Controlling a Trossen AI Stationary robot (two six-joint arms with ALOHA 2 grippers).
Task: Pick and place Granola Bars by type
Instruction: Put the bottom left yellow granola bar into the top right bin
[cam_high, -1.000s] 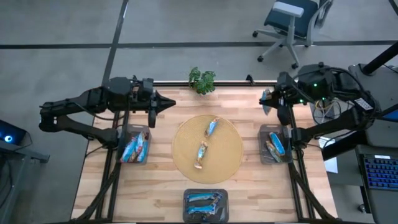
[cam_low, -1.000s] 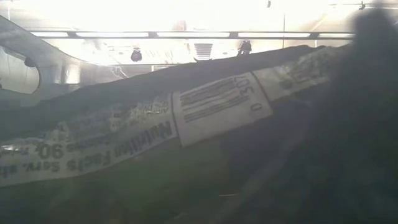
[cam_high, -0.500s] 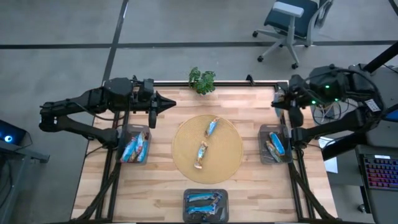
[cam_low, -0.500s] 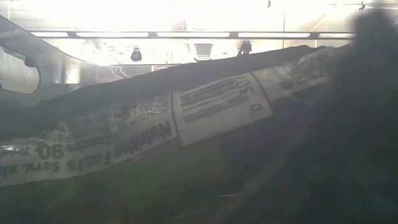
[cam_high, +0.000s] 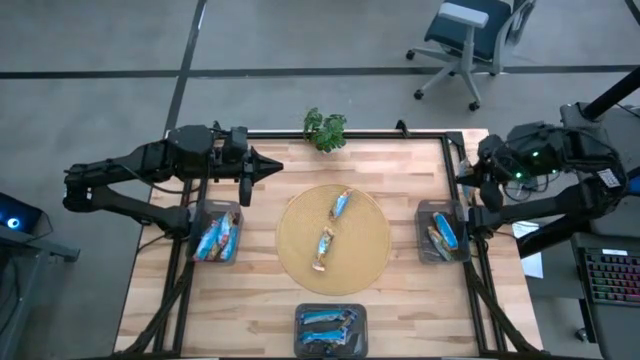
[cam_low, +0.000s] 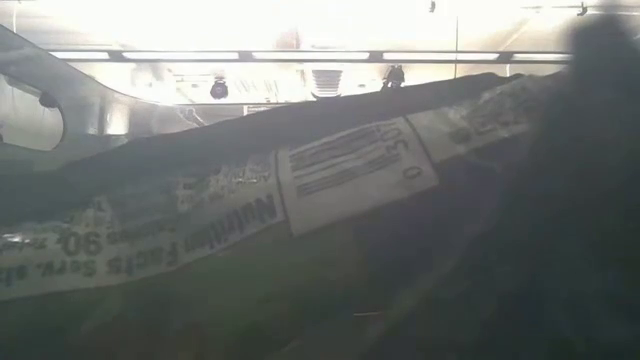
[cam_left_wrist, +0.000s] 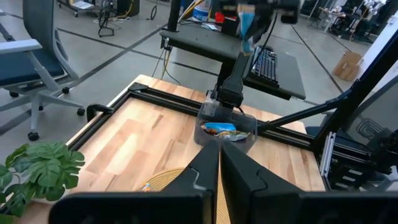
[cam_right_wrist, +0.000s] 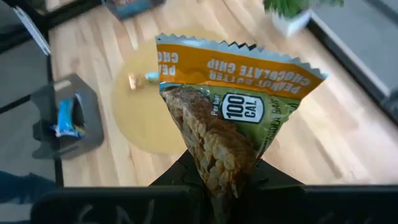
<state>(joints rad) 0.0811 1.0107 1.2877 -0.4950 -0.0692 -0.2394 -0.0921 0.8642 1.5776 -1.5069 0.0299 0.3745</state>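
Observation:
My right gripper (cam_high: 463, 177) hovers inside the table's right edge, just beyond the right bin's (cam_high: 441, 232) far end. It is shut on a granola bar (cam_right_wrist: 227, 106) with an orange and green wrapper. The same bar (cam_left_wrist: 245, 23) shows far off in the left wrist view, hanging below that gripper. Two more bars (cam_high: 341, 204) (cam_high: 323, 248) lie flat on the round tan mat (cam_high: 372, 255) at mid-table. My left gripper (cam_high: 272, 167) waits shut and empty above the table's far left part. A bar's wrapper (cam_low: 300, 180) with printed labels fills the low view. My right gripper pinches the orange and green bar between its two fingers near its middle. The rest of the bar sticks out on both sides of the fingertips, its crimped ends farthest from them. The bar is lifted clear of the table and the bins.
Three grey bins hold bars: one at the left (cam_high: 217, 235), one at the right, one at the near edge (cam_high: 330, 328). A small potted plant (cam_high: 325, 128) stands at the far edge. Black frame rails (cam_high: 478, 290) run along both sides of the table.
My right gripper has carried the bar toward the table's right edge, from above the far right part of the table to a spot just inside that edge. It has stayed shut on the bar.

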